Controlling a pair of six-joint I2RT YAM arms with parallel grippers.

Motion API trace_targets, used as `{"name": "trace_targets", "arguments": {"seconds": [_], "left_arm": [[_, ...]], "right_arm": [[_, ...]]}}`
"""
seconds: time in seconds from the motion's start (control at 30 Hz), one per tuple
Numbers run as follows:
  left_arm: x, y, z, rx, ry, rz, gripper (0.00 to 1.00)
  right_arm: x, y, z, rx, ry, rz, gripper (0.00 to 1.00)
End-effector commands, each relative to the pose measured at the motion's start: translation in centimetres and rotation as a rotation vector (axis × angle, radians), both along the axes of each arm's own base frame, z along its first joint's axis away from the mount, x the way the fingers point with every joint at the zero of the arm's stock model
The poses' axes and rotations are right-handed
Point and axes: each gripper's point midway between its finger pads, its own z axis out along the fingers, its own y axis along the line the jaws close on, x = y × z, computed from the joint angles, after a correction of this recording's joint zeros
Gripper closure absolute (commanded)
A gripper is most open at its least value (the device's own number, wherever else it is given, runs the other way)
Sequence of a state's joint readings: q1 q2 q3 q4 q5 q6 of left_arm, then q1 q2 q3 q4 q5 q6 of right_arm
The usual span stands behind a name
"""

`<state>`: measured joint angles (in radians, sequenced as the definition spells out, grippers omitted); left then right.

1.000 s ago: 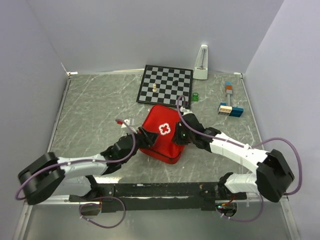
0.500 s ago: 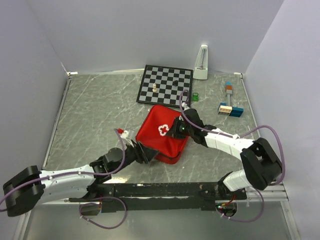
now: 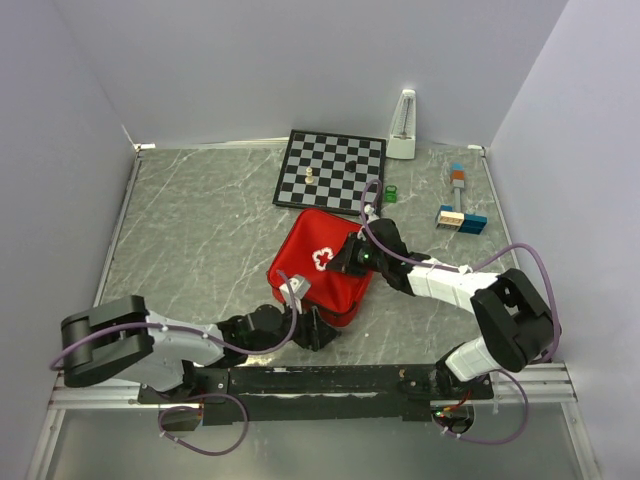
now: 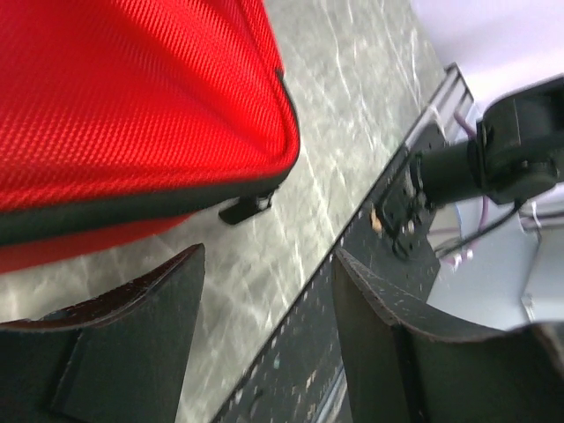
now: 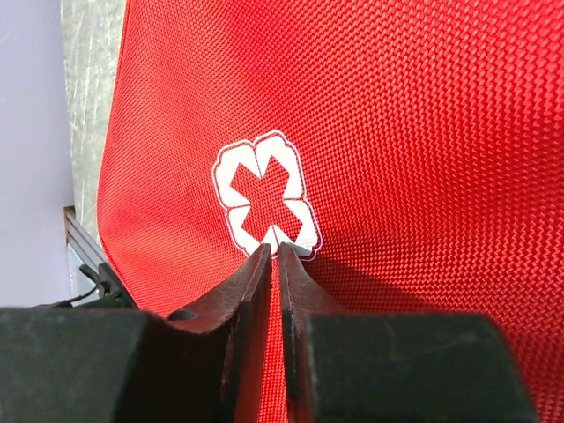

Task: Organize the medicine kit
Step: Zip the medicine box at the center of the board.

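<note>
Grey marbled tabletop point(image 3: 190, 230), boxed in by pale walls on three sides.

At the left, along the near edge: left pincer point(image 3: 312, 328) low at the near corner of the medicine kit point(image 3: 300, 262), jaws apart and holding nothing. Zip pull point(image 4: 247, 209) just beyond the tips in the left wrist view, poking out under the corner.

Near the middle of the tabletop, just in front of the chessboard point(image 3: 340, 160): the kit itself, lying flat and zipped, white cross point(image 5: 263, 196) upward.

On its top: right pincer point(image 5: 273, 251), jaws drawn together with the tips pressed at the lower edge of the cross. Cannot tell whether any fabric is pinched between them.

Judged by the woven red cloth and rounded piped edge: soft, light, prone to sag and to slide on the smooth stone. Better pinned from above, as now, and worked by the zip pull than lifted by the fabric.

Count: one kit, one chessboard with a pale piece or two (too small to be sure). Further right, one small green thing point(image 3: 390, 193), one metronome point(image 3: 403, 125), two little groups of coloured blocks point(image 3: 460, 218).
</note>
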<state>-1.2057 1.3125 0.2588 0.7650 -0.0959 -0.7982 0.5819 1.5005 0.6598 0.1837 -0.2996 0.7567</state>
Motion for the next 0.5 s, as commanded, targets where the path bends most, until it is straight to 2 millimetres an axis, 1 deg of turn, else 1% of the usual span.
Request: {"name": "trace_targets", "arguments": {"seconds": [0.0,0.07,0.17,0.23,0.37,0.47], "left_arm": [[2.1,-2.1,3.5,-0.120,-0.078,0.107,0.36],[2.6,-2.4,3.4,-0.113,-0.087,0.140,0.37],[3.8,-2.5,2.3,-0.038,-0.079,0.227,0.38],[4.7,-2.0,1.2,0.032,-0.069,0.301,0.39],[5.5,-1.3,0.2,0.106,-0.049,0.395,0.42],[5.8,-0.7,-0.2,0.140,-0.050,0.448,0.47]], "right_arm": [[-8.0,-7.7,-10.5,-0.387,0.337,-0.016,0.82],[-7.9,-7.7,-10.3,-0.386,0.333,-0.017,0.82],[-8.0,-7.9,-10.1,-0.389,0.331,-0.024,0.82],[-7.9,-7.9,-9.9,-0.386,0.326,-0.026,0.82],[-7.9,-7.7,-9.4,-0.372,0.318,-0.028,0.82],[-7.9,-7.6,-9.2,-0.363,0.317,-0.027,0.82]]}}
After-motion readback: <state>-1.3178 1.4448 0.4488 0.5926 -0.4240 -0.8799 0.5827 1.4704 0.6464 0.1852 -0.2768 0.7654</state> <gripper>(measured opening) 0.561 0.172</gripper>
